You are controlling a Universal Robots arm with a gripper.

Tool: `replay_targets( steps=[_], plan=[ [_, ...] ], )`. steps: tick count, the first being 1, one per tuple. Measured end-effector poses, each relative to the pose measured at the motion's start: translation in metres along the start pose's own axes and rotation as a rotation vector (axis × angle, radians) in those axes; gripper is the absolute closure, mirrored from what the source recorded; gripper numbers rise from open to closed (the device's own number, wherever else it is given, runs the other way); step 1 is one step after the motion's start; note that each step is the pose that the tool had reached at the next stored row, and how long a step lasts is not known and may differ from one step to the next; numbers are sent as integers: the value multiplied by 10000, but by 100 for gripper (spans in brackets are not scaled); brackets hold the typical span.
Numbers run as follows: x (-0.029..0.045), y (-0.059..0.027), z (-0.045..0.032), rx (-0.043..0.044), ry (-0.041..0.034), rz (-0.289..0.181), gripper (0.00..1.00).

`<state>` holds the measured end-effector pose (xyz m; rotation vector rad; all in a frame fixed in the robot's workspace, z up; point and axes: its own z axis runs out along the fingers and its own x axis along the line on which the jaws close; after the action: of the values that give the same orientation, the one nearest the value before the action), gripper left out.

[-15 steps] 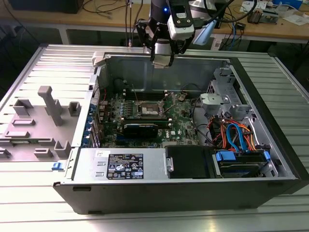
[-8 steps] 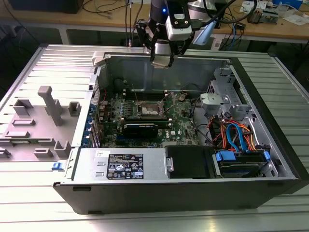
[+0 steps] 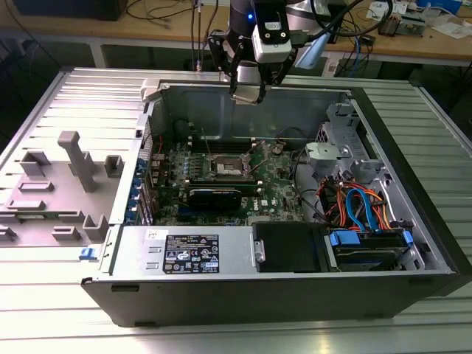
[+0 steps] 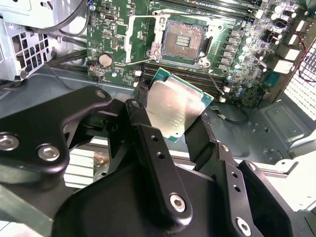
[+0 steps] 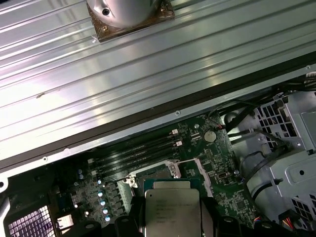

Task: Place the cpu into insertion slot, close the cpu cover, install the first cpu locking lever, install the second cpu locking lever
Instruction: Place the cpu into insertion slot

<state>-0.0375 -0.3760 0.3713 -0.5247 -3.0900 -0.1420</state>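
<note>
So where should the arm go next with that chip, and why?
Probably lower it toward the socket on the green board. The gripper holds the chip above the board, and the socket lies open and empty, its cover swung aside.

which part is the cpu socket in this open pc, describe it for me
In the open computer case, find the green motherboard on its floor. Near the board's middle, next to the long black memory slots, lies the insertion slot. It is the board's one big square part, silver-rimmed with a dark empty centre, where its neighbours are long and narrow.
</note>
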Motion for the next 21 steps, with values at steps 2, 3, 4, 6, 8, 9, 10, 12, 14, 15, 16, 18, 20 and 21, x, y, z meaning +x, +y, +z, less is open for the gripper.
replay_targets(
  steps=[2, 3, 4, 6, 8, 9, 10, 12, 14, 15, 16, 18, 20, 21],
  plan=[
    [0, 0, 0, 0, 0, 0, 45],
    [0, 0, 0, 0, 0, 0, 45],
    [0, 0, 0, 0, 0, 1, 45],
    [0, 0, 0, 0, 0, 1, 45],
    [0, 0, 0, 0, 0, 1, 45],
    [0, 0, 0, 0, 0, 2, 45],
    [0, 0, 0, 0, 0, 5, 45],
    [-1, -2, 2, -4, -2, 18, 45],
    [-2, -4, 1, -4, -25, 280, 45],
    [-2, -5, 2, -7, -37, 426, 45],
    [-2, -6, 2, -8, -45, 508, 45],
    [-2, -6, 4, -12, -59, 662, 45],
    [-2, -7, 5, -15, -72, 816, 45],
    [-2, -7, 6, -17, -82, 922, 45]
  ],
)
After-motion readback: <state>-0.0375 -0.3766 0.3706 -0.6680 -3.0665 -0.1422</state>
